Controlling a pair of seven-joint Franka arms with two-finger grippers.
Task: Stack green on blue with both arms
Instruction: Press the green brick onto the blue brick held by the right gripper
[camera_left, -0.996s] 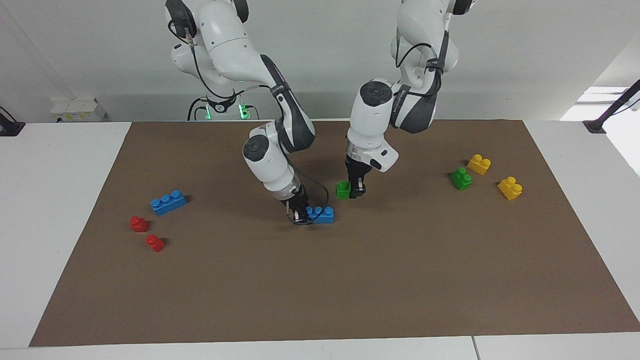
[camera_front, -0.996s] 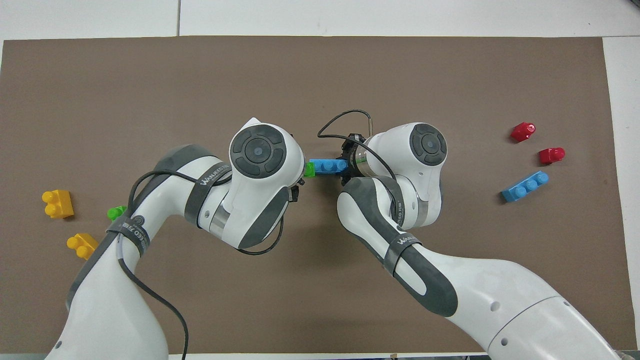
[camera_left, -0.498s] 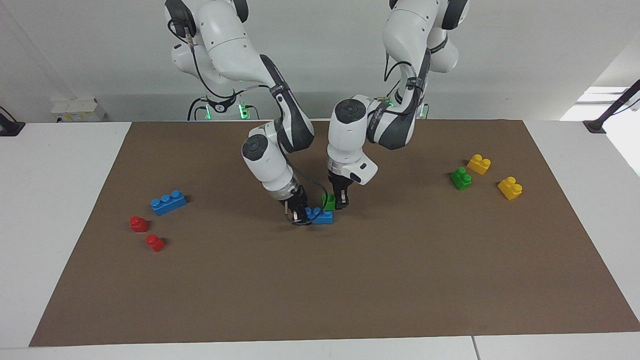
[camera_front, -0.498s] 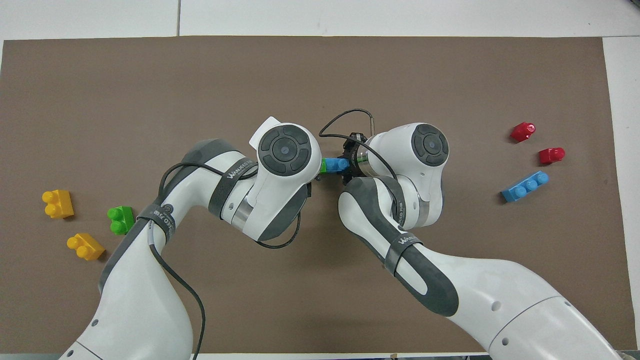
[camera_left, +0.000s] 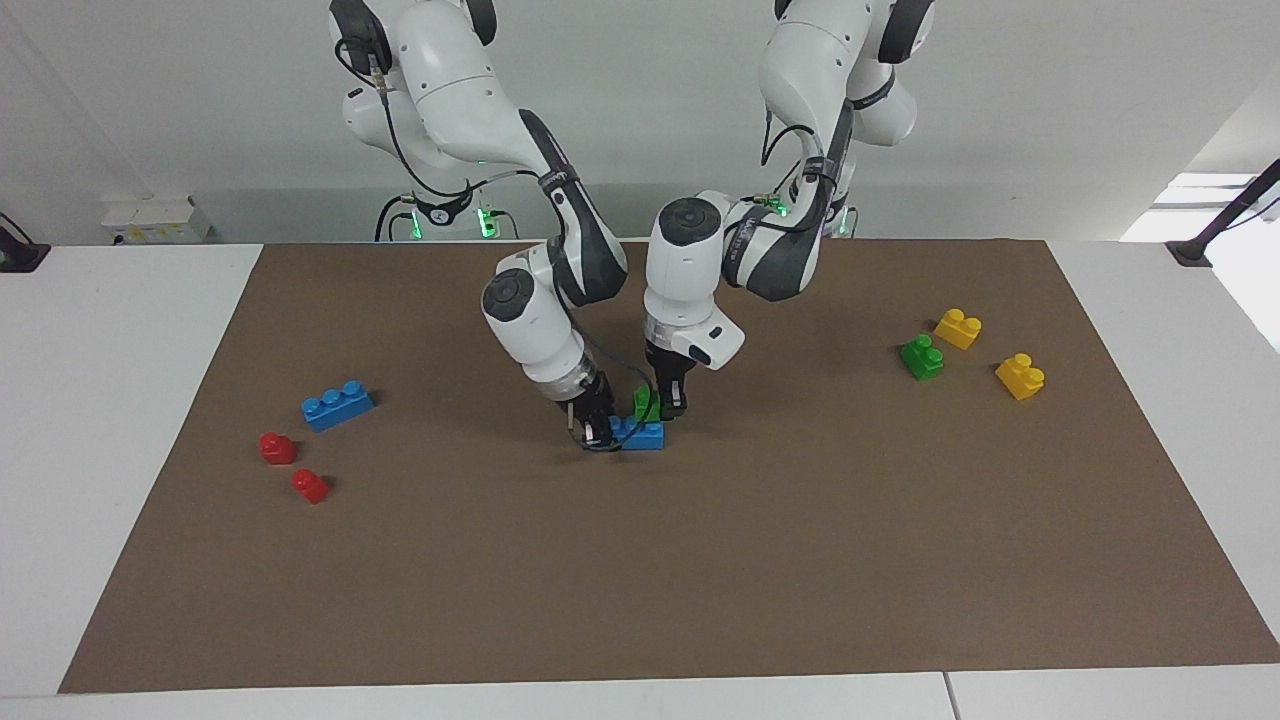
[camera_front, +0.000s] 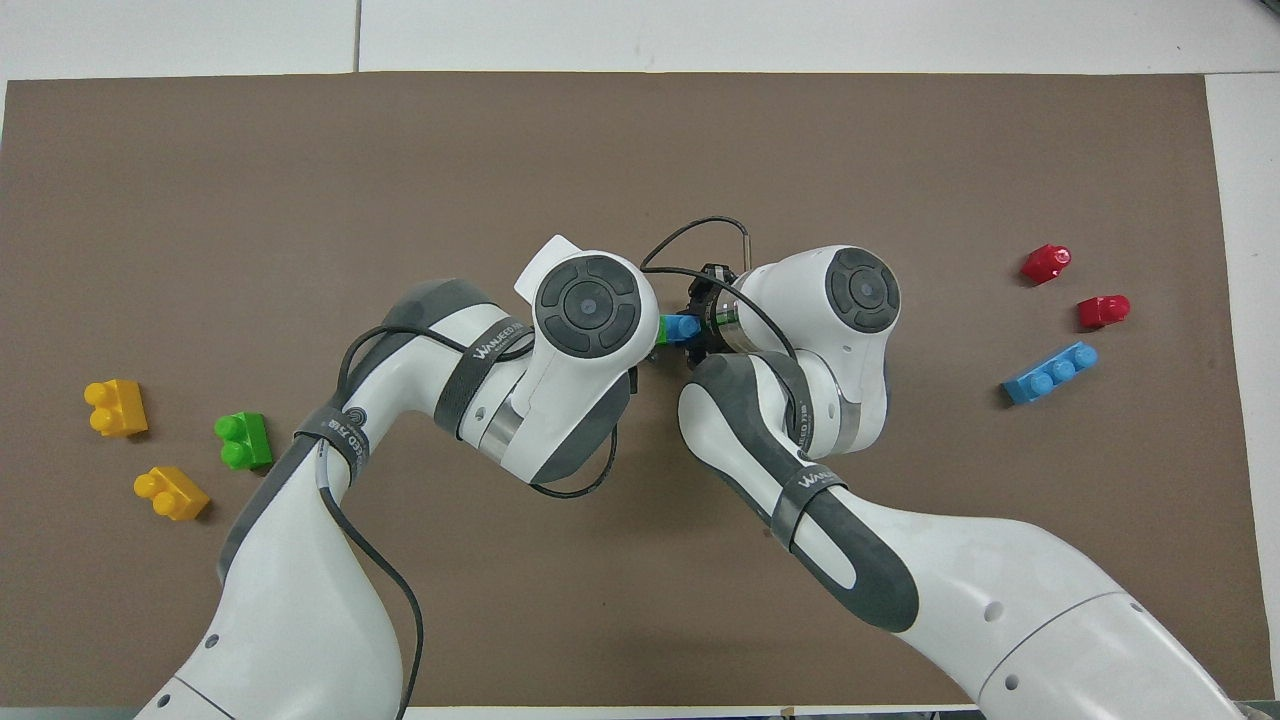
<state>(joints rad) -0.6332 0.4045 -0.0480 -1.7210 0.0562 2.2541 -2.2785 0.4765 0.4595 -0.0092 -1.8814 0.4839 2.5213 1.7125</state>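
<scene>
- Since a second ago, the left gripper (camera_left: 668, 405) has carried the green brick (camera_left: 647, 404) from beside the blue brick (camera_left: 640, 434) to directly over it; the green brick is now held over the blue brick's top at the end toward the left arm.
- Closed on the green brick, the left gripper's fingers pinch its sides; whether the brick is pressed onto the studs cannot be told.
- Clamped on the blue brick's end toward the right arm, the right gripper (camera_left: 597, 425) holds it down on the brown mat (camera_left: 700, 560) at mid-table.
- From overhead, only one blue stud (camera_front: 684, 326) and a sliver of green (camera_front: 660, 330) show between the two wrists.
- Each forearm band reads "WANJEED", with smaller letters after it that cannot be made out.
- Taking the facing view as a clock face centred on the held bricks: the second green brick (camera_left: 921, 357) and two yellow bricks (camera_left: 957, 328) (camera_left: 1019, 376) lie at about three o'clock; the second blue brick (camera_left: 337, 405) and two red bricks (camera_left: 277, 447) (camera_left: 310, 486) lie at about nine o'clock.
</scene>
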